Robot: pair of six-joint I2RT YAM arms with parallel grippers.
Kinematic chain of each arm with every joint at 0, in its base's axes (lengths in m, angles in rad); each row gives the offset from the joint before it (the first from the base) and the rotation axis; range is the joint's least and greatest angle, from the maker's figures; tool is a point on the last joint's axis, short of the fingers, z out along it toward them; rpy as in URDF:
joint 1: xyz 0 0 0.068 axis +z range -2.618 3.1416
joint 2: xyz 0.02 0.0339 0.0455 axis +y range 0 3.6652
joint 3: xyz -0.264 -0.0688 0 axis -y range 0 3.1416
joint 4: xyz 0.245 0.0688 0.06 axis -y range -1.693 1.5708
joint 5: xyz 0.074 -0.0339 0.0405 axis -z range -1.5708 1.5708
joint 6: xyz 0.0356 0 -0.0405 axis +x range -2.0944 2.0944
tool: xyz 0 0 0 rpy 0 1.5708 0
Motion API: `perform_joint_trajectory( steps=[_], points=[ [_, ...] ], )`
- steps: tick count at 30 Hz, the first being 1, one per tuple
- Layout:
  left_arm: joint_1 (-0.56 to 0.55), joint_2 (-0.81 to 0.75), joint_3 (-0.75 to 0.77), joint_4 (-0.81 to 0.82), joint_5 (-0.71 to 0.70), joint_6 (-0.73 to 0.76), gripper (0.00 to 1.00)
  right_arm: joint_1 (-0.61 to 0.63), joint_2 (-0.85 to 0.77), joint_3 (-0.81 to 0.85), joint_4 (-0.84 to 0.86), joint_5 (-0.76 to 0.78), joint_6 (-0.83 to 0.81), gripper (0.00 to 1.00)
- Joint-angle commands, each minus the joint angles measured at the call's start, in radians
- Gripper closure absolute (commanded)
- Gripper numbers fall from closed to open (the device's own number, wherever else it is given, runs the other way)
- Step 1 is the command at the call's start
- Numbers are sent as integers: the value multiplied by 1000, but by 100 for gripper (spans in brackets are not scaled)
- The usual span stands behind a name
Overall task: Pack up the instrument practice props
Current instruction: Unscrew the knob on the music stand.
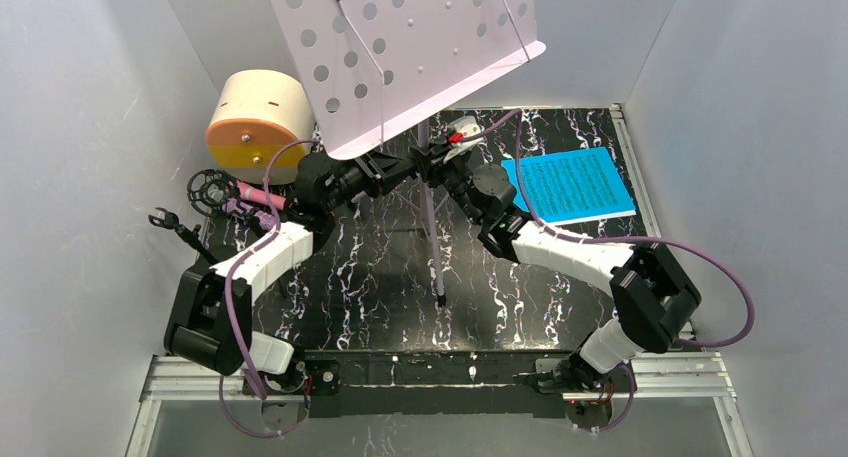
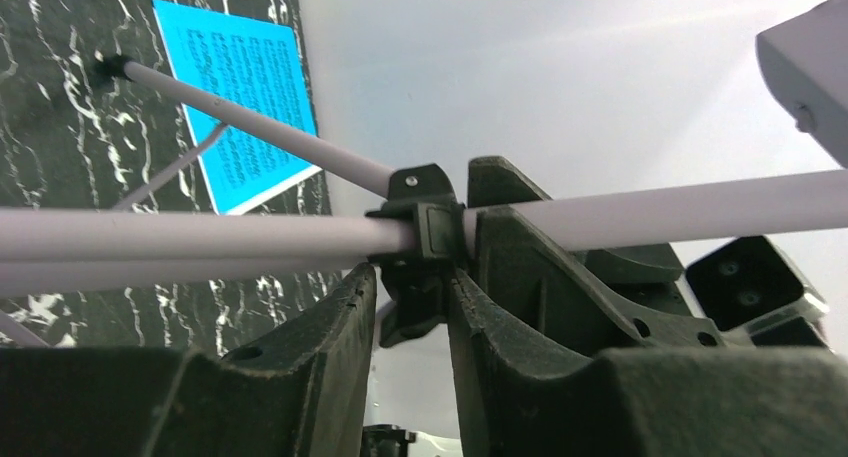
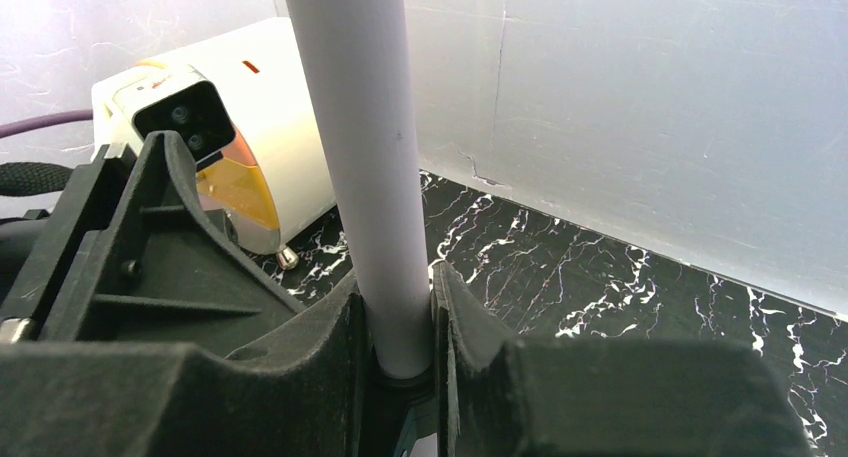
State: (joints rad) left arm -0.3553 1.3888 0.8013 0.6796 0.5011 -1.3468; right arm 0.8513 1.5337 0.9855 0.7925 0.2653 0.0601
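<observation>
Here the music stand [image 1: 420, 47] rises roughly upright; right hand [image 3: 398, 317] clamps its pole [image 3: 360, 157], left hand [image 2: 408, 297] grip unclear.

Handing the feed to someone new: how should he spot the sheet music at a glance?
Start at the black marbled table and go to its far right area, right of the lilac music stand. The sheet music lies flat there on its own. It is the only bright blue rectangle, covered in printed staves.

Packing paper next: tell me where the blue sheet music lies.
Top view: the blue sheet music lies flat on the table, far right, just beyond the right arm.
</observation>
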Motion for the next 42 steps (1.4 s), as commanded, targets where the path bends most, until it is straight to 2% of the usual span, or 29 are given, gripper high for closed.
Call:
perform_joint_trajectory(
  steps=[1, 4, 8, 10, 14, 18, 23, 27, 28, 30, 32, 35, 39, 42],
  points=[
    [12, 12, 35, -31, -8, 145, 66, 14, -6, -54, -95, -2, 131, 99],
    [12, 0, 4, -16, -35, 149, 64, 14, -6, -61, -88, -4, 139, 99],
    [11, 9, -14, 38, -28, 112, 67, 14, -7, -68, -80, -6, 145, 99],
    [10, 15, -22, 58, -22, 79, 74, 13, -10, -72, -75, -5, 146, 99],
    [10, 20, -54, 93, -19, -27, 100, 14, -18, -84, -61, 8, 151, 99],
    [9, 15, -112, 161, -49, -206, 100, 14, -26, -99, -39, 18, 164, 99],
    [9, -28, -136, 165, -107, -325, 100, 14, -32, -107, -30, 19, 173, 99],
    [7, -31, -116, 160, -107, -296, 100, 14, -36, -105, -30, 21, 175, 99],
    [7, -40, -110, 142, -110, -257, 97, 14, -38, -104, -31, 21, 173, 99],
    [7, -62, -93, 73, -115, -168, 82, 14, -40, -104, -36, 20, 172, 99],
    [9, -89, -74, 6, -119, -58, 71, 14, -46, -104, -39, 24, 162, 99],
    [8, -125, -31, -119, -108, 118, 59, 13, -52, -104, -41, 28, 145, 99],
    [9, -158, -2, -203, -98, 259, 51, 13, -54, -102, -39, 30, 126, 99],
    [7, -159, -26, -132, -76, 247, 51, 12, -48, -104, -36, 25, 125, 99]
  ],
)
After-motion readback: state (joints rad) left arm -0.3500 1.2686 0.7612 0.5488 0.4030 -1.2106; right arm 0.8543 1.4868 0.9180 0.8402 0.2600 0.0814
